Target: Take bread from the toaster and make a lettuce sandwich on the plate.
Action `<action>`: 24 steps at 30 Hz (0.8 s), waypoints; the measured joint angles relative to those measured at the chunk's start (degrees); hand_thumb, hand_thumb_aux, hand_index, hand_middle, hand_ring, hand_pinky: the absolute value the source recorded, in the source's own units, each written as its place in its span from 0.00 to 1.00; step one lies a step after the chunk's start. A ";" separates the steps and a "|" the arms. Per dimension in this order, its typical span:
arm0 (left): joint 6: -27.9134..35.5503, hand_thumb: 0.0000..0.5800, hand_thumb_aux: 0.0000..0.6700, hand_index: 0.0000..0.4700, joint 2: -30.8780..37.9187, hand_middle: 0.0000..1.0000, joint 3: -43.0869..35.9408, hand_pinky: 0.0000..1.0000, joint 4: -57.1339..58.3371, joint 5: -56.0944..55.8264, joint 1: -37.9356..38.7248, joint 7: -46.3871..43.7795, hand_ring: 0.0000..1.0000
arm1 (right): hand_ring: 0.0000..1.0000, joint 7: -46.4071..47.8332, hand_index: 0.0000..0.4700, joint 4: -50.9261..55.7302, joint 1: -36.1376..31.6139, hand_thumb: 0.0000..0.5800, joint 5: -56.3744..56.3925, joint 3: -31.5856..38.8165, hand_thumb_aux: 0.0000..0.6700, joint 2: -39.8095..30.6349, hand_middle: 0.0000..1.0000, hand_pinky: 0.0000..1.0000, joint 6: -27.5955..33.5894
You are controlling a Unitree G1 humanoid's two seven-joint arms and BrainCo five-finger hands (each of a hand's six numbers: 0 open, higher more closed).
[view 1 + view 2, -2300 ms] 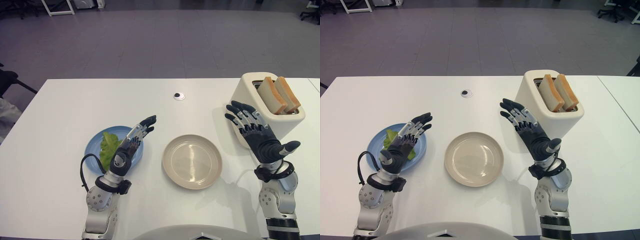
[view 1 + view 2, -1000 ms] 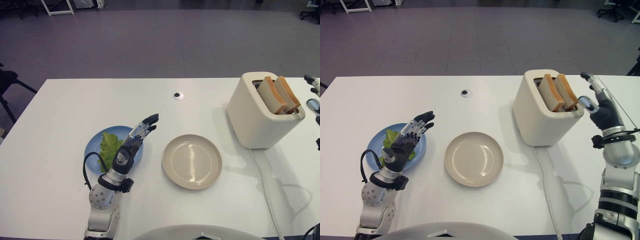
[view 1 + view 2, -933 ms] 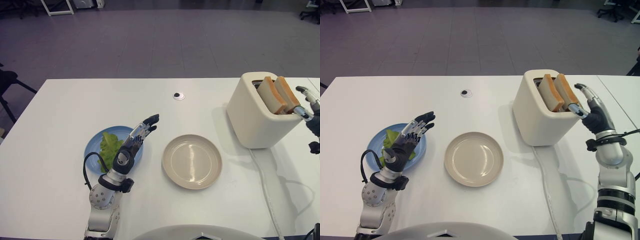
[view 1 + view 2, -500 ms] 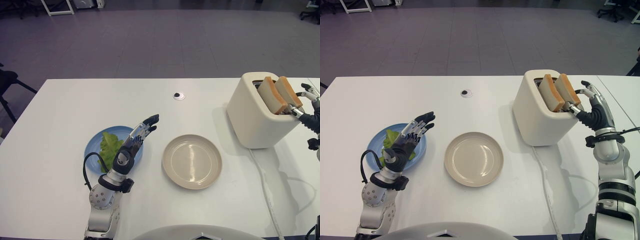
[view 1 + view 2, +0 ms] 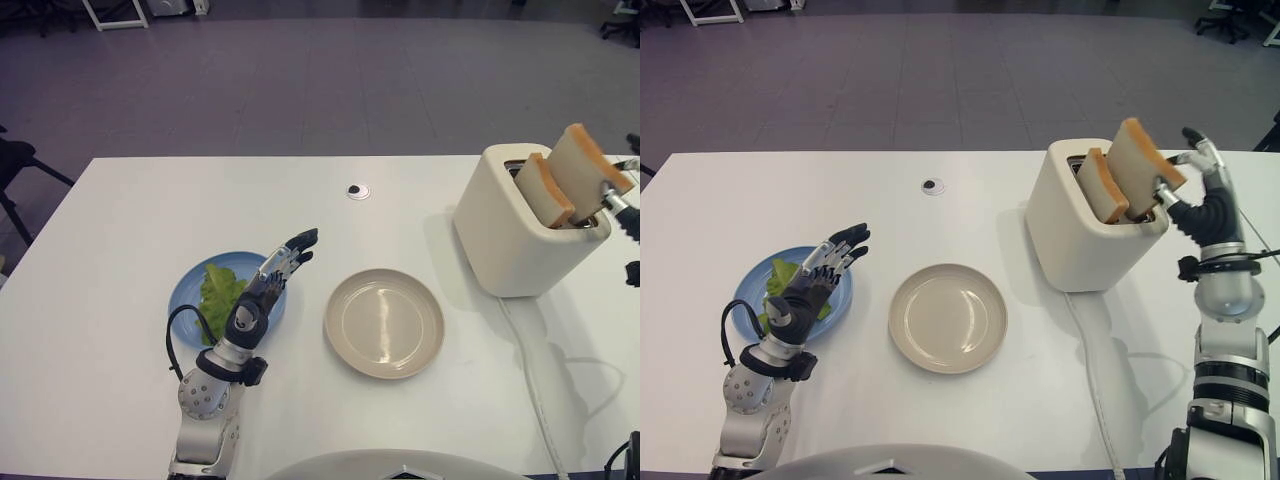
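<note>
1. Right hand (image 5: 1210,215) has pinched the outer bread slice (image 5: 1143,152) and raised it nearly clear of the toaster (image 5: 1080,245) since half a second ago; extraction under way
2. Second slice (image 5: 1102,187) sits in its slot
3. Beige plate (image 5: 947,318) holds nothing yet; lettuce (image 5: 215,290) lies on blue plate (image 5: 180,300), left hand (image 5: 262,290) hovering above its edge, fingers spread, holding nothing

right hand (image 5: 1206,208) pinches bread (image 5: 1143,152) aloft, left hand (image 5: 810,285) splayed.

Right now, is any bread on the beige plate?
No, the beige plate is bare; the right hand holds one slice above the toaster.
</note>
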 measured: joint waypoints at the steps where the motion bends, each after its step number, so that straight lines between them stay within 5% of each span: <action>1: 0.00 0.00 0.00 0.00 -0.01 0.00 0.00 0.00 0.00 0.00 0.00 0.02 0.00 | 0.00 0.48 1.00 -2.49 -0.62 1.00 3.54 -1.70 1.00 0.33 0.00 0.00 2.29; 7: -0.03 0.00 0.00 0.00 -0.60 0.00 0.04 0.00 0.14 0.25 -0.13 0.29 0.00 | 0.00 5.20 1.00 -18.90 -4.77 1.00 19.99 -5.91 1.00 0.83 0.00 0.00 16.66; 17: -0.08 0.00 0.00 0.00 -1.09 0.00 0.07 0.00 0.41 1.10 -0.53 0.47 0.00 | 0.00 23.98 1.00 -43.71 4.54 1.00 34.97 6.98 1.00 1.75 0.00 0.00 38.19; 24: -0.06 0.00 0.00 0.00 -1.12 0.00 0.07 0.00 0.63 1.12 -1.15 0.48 0.00 | 0.00 30.87 1.00 -47.83 9.31 1.00 31.43 17.21 1.00 1.38 0.00 0.00 44.07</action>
